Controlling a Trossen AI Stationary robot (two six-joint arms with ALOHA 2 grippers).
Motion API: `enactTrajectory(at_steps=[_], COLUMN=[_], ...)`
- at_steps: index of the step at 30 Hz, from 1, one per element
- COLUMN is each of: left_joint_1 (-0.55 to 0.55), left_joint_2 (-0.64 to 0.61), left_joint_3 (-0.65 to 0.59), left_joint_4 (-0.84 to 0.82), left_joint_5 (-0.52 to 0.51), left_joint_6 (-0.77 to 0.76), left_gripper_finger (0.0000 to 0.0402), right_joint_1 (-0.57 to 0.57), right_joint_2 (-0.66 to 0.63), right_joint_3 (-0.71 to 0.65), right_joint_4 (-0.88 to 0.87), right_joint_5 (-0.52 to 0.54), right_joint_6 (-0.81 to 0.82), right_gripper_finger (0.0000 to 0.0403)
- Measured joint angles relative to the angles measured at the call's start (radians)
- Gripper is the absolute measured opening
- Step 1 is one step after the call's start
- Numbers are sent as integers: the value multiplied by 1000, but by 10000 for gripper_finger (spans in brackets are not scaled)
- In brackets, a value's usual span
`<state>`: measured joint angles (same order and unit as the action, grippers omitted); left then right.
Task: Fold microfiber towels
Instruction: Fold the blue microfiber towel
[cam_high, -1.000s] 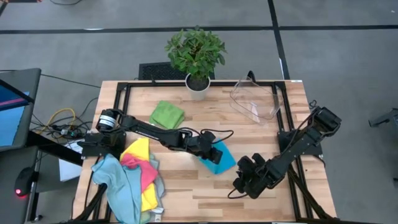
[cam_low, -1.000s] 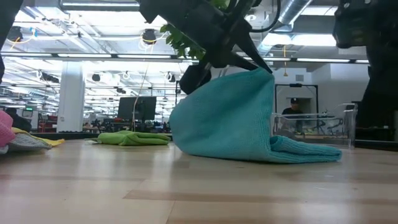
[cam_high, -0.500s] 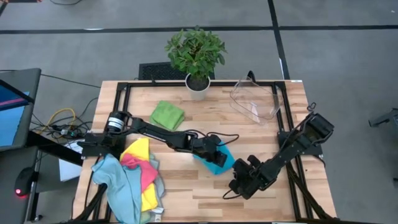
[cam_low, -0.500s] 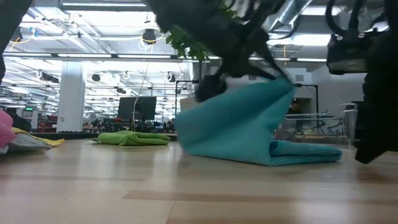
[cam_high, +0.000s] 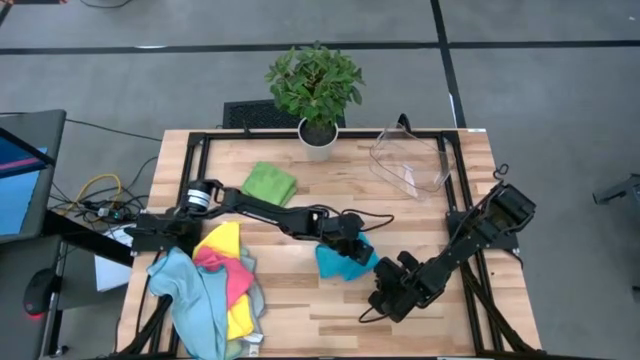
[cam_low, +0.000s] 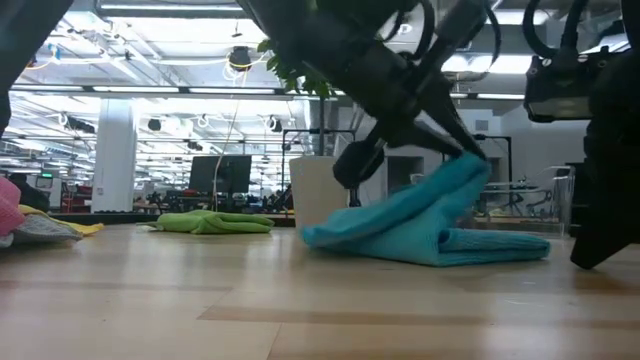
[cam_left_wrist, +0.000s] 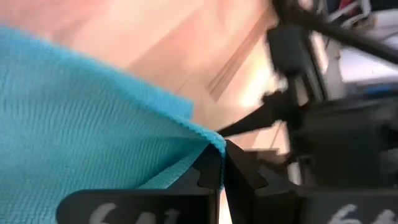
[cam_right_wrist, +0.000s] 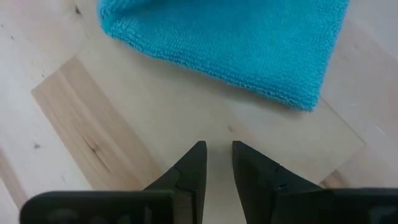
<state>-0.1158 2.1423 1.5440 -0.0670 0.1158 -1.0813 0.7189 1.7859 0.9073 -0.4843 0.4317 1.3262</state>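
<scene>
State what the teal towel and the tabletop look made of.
Teal towel: soft knitted cloth, probably microfiber, matte; fine looped ribs show and it drapes limply from the left gripper. Tabletop: pale wood, smooth with a slight sheen; grain lines and joined strips show.

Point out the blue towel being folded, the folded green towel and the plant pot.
blue towel (cam_high: 336, 262), high view, on its bare left part beside the left arm.
green towel (cam_high: 269, 184), high view, on its middle.
plant pot (cam_high: 319, 143), high view, on its white wall.
</scene>
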Motion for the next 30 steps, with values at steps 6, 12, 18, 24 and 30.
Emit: enactTrajectory(at_steps=[6, 12, 18, 24, 30], left_joint_1=[-2, 0, 9, 10, 9], left_joint_2=[40, 56, 55, 55, 55], left_joint_3=[-3, -2, -1, -2, -2], left_joint_4=[19, 51, 117, 112, 113], left_joint_5=[58, 17, -39, -44, -45], left_joint_6=[-16, -12, 0, 15, 23], left_gripper_finger=[0, 0, 0, 0, 0], right_joint_1=[19, 76, 93, 85, 88], right_joint_2=[-3, -82, -57, -7, 1], right_joint_3=[-2, -2, -2, -2, -2], right_joint_4=[5, -65, -44, -37, -22], right_joint_5=[44, 128, 148, 186, 265], right_joint_6=[24, 85, 29, 6, -10], right_gripper_finger=[102, 102, 102, 102, 102])
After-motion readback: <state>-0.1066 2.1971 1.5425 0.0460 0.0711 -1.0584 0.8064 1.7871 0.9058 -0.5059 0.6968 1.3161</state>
